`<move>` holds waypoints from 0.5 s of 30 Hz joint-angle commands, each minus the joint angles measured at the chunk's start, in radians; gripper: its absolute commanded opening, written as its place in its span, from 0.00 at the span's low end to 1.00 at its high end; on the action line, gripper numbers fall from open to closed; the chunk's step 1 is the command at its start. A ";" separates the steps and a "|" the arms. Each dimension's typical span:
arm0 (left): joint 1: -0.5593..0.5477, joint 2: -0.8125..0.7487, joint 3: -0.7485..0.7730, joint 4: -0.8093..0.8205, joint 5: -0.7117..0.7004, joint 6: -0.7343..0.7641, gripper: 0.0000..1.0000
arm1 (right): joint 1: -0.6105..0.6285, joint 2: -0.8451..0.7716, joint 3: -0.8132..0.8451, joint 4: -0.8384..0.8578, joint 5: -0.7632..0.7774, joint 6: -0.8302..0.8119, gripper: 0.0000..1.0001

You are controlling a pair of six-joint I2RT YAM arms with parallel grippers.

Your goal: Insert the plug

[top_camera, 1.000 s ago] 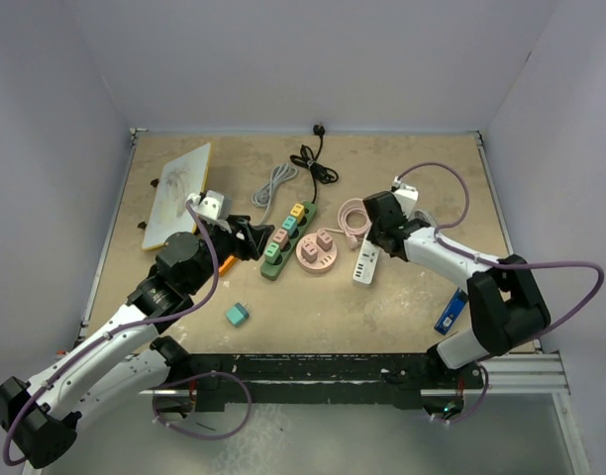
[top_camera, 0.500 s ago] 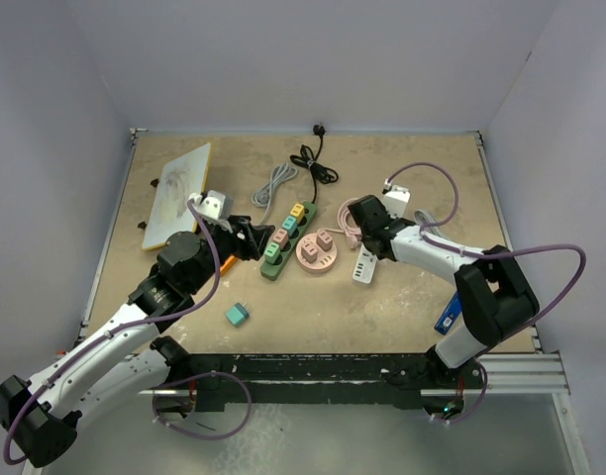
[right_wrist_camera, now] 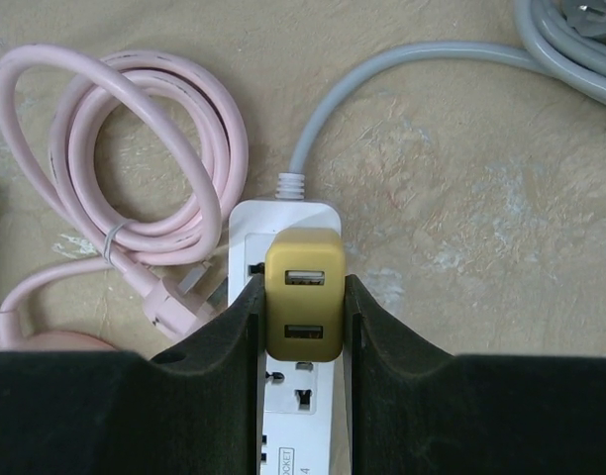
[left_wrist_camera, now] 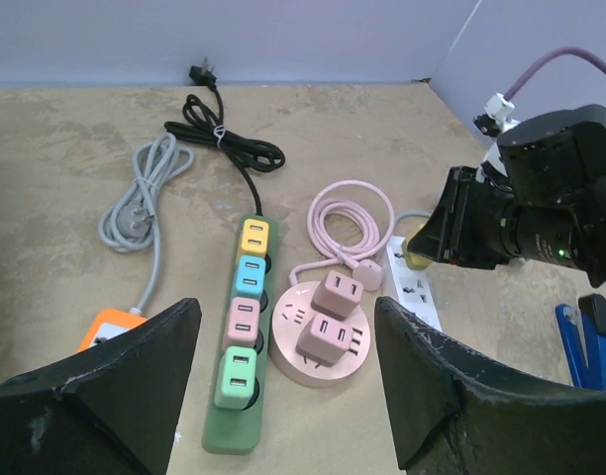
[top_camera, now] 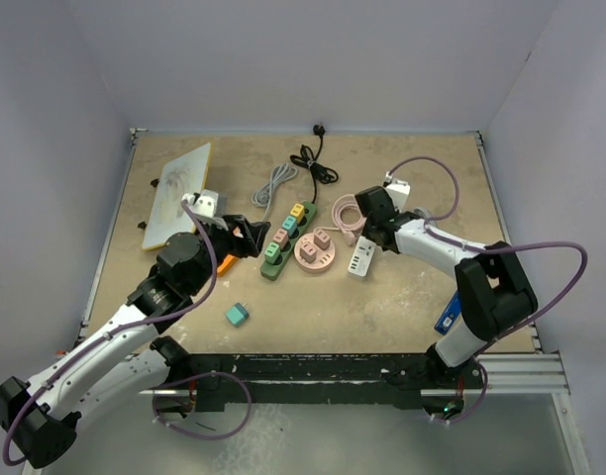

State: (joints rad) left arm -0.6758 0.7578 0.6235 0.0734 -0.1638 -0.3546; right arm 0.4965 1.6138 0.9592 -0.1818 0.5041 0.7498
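My right gripper [right_wrist_camera: 303, 309] is shut on a yellow two-port USB plug [right_wrist_camera: 304, 299]. It holds the plug over the cord end of the white power strip [right_wrist_camera: 301, 421], square to the strip. I cannot tell whether the prongs are in the socket. In the top view the right gripper [top_camera: 368, 222] is at the far end of the white strip [top_camera: 360, 263]. My left gripper [left_wrist_camera: 283, 396] is open and empty. It hovers to the left of the green strip [left_wrist_camera: 242, 336] and the pink round socket [left_wrist_camera: 318, 332].
A coiled pink cable [right_wrist_camera: 125, 158] lies left of the white strip, whose grey cord [right_wrist_camera: 402, 69] runs back. Also on the table are a teal adapter [top_camera: 236, 315], a blue object [top_camera: 449, 315], a board [top_camera: 179, 193], a black cable [top_camera: 313, 163] and an orange piece [left_wrist_camera: 110, 327].
My right gripper has moved only slightly with the yellow plug and is still over the white strip's far end. The strip has shifted slightly left. The left arm has barely moved.
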 commanded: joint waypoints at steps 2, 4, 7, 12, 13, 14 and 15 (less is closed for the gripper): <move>-0.002 -0.026 -0.015 -0.034 -0.197 -0.170 0.68 | 0.005 -0.040 0.029 -0.206 -0.177 -0.012 0.31; -0.001 -0.008 0.012 -0.121 -0.288 -0.291 0.69 | 0.005 -0.096 0.087 -0.221 -0.162 -0.027 0.46; -0.001 0.065 0.091 -0.324 -0.313 -0.375 0.69 | 0.004 -0.176 0.148 -0.229 -0.138 -0.049 0.60; 0.001 0.155 0.105 -0.618 -0.337 -0.583 0.68 | 0.005 -0.277 0.158 -0.207 -0.061 -0.063 0.65; 0.002 0.158 0.093 -0.661 -0.338 -0.631 0.67 | 0.004 -0.289 0.148 -0.203 -0.055 -0.061 0.65; 0.001 0.156 0.079 -0.702 -0.339 -0.674 0.66 | 0.005 -0.299 0.136 -0.194 -0.058 -0.062 0.65; 0.001 0.152 0.068 -0.744 -0.341 -0.714 0.65 | 0.004 -0.310 0.123 -0.183 -0.069 -0.070 0.65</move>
State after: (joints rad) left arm -0.6754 0.9192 0.7048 -0.4171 -0.4580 -0.8341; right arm 0.4999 1.3441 1.0939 -0.3725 0.4038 0.7063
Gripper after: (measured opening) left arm 0.673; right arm 0.648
